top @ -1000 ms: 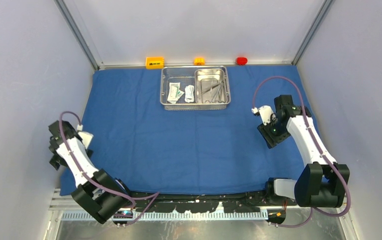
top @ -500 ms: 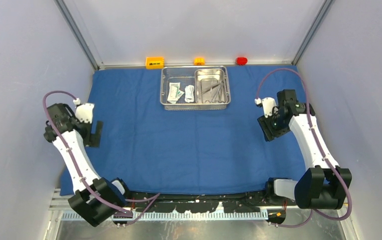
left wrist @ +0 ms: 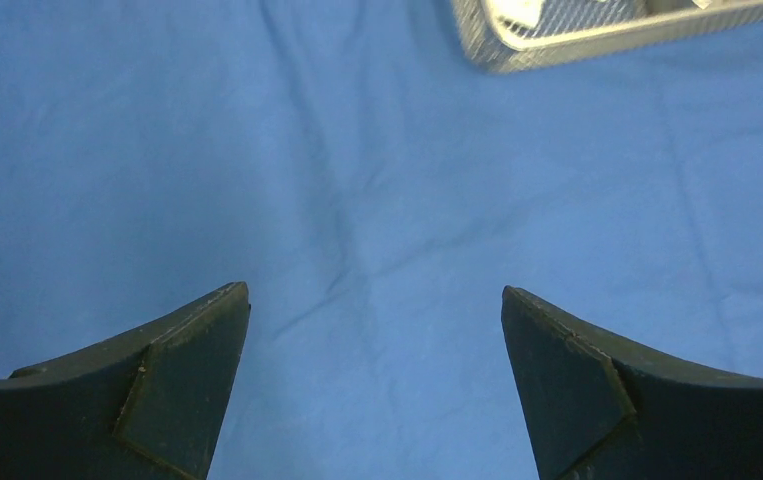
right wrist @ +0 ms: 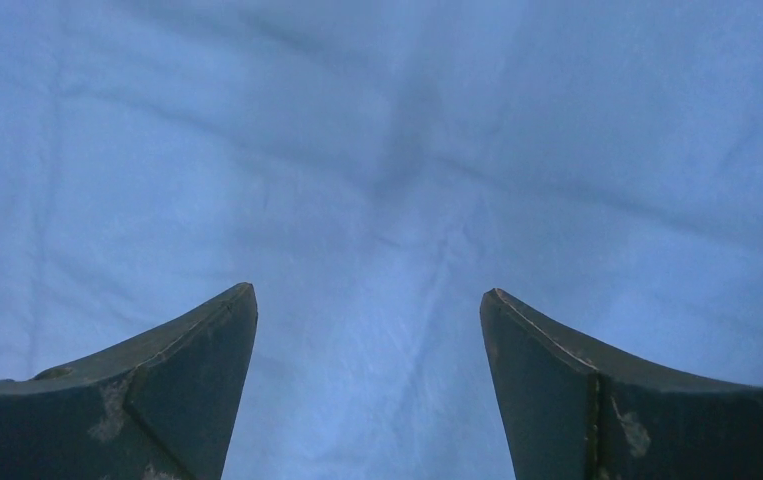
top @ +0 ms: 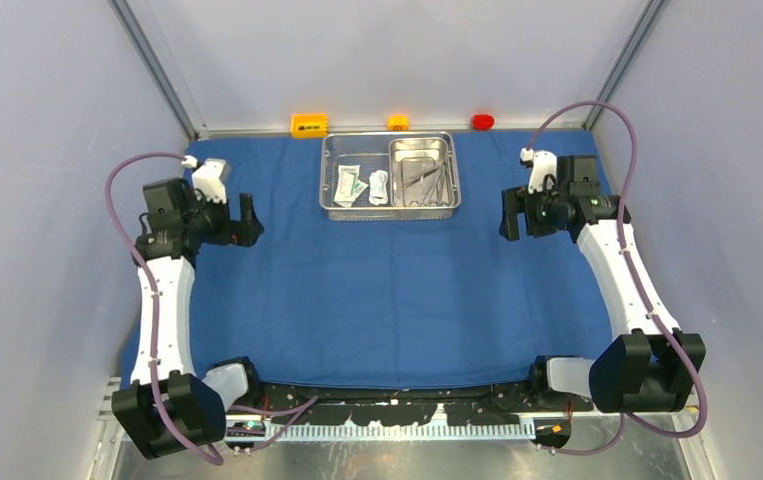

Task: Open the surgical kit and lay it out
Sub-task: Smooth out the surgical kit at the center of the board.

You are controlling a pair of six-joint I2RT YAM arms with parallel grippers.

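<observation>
So the wrap looks done: the blue cloth (top: 377, 290) lies flat and open, and the mesh tray (top: 389, 212) sits on it at the far middle edge. The pan (top: 417, 150) in its right half holds the scissors and forceps (top: 425, 182), and the packets (top: 352, 184) lie in its left half. Left gripper (top: 249, 220) and right gripper (top: 508, 214) hover either side of the tray over bare cloth, jaws wide open and empty. Unloading is probably next, so bring the right one over the pan, pinch one rim wall, lift straight up clear of the mesh wall before going sideways, and set it on open cloth well apart from the tray without dragging the jaws and bunching the cloth.
</observation>
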